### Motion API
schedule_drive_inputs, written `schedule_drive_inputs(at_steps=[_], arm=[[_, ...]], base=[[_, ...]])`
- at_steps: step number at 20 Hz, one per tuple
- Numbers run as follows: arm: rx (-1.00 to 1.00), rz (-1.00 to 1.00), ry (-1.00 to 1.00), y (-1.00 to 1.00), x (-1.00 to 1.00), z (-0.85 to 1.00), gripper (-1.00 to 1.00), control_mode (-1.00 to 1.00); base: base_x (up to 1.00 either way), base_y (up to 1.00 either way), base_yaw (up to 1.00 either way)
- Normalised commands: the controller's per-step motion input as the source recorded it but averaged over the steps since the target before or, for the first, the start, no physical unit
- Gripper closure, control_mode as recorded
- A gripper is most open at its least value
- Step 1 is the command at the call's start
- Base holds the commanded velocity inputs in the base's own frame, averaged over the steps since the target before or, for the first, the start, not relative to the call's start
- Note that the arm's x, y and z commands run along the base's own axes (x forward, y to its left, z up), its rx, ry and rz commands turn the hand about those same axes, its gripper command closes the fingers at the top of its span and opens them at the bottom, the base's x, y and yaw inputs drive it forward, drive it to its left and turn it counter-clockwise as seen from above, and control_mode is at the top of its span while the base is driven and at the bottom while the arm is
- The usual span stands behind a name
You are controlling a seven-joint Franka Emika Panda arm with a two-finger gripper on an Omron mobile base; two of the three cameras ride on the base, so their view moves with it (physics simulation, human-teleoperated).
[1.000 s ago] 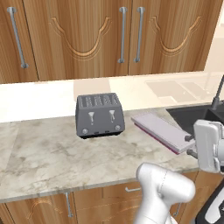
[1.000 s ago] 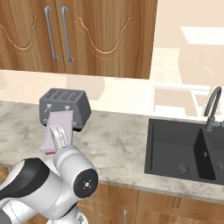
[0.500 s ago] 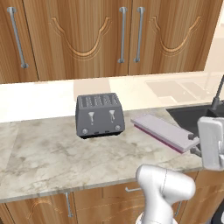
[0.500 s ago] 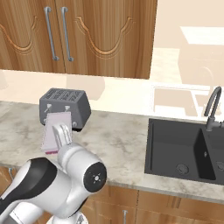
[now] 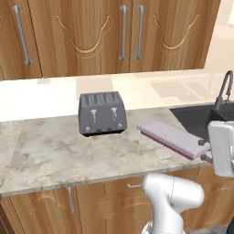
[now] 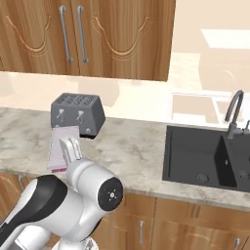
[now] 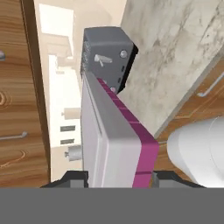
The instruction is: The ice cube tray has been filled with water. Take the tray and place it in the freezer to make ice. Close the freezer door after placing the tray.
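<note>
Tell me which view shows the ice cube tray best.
The left base view: the long lilac-white, pink-edged ice cube tray shows whole. The right base view has it half hidden behind the arm; the hand view shows it close-up, foreshortened.

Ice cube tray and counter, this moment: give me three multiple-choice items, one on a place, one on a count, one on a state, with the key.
1. Which side of the toaster is the ice cube tray on in the left base view?
A. left
B. right
C. on top of it

2. How many slots does the toaster have on top?
A. two
B. four
C. six

3. What is the gripper doing?
A. shut on the tray's end
B. open above the sink
C. shut on the faucet

Key: 1 B, the tray lies between toaster and sink. 2 B, four dark slots show on top. 3 A, in the hand view the fingertips flank the tray's near end.
</note>
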Motion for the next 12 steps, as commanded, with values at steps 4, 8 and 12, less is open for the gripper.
schedule_drive_inputs(at_steps=[4, 8, 12], arm=[[0.00, 0.00, 0.00, 0.00, 0.00, 0.00, 1.00, 1.00], [0.00, 0.00, 0.00, 0.00, 0.00, 0.00, 1.00, 1.00], [0.00, 0.00, 0.00, 0.00, 0.00, 0.00, 1.00, 1.00]], base=[[-0.91, 0.00, -0.04], [-0.82, -0.24, -0.16], [-0.69, -0.37, -0.29]])
